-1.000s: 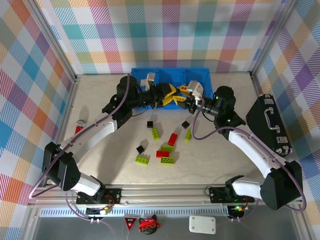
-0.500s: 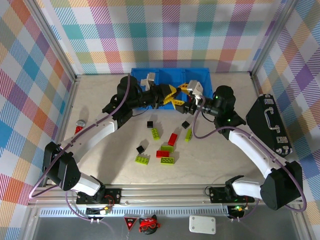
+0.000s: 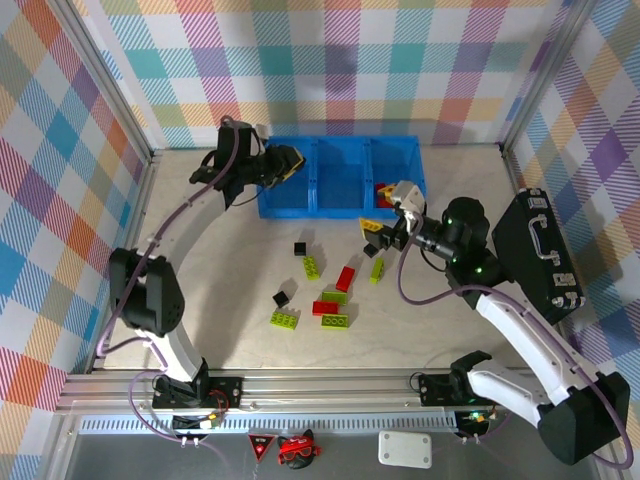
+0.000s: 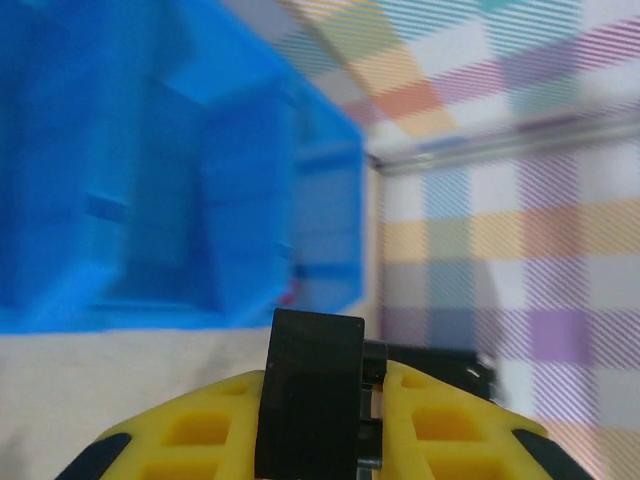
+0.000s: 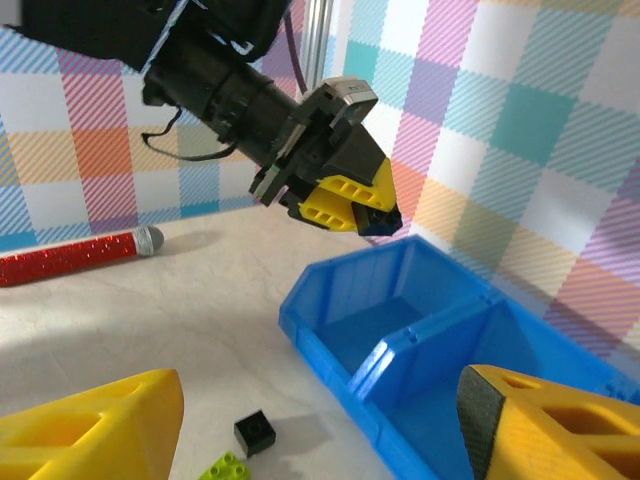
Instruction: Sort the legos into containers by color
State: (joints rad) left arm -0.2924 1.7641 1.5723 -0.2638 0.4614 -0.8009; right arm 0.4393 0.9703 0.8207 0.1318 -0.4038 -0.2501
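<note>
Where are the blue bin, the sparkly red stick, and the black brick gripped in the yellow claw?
blue bin (image 5: 365, 338): right wrist view, bare floor of one compartment.
sparkly red stick (image 5: 60, 260): right wrist view, middle of its shaft.
black brick (image 4: 312, 385): left wrist view, middle of its flat face.

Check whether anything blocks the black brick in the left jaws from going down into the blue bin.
Nothing visible does. The black brick, clamped in the left gripper, hangs over the blue bin at its left compartment, which is open-topped, with only air between them.
</note>
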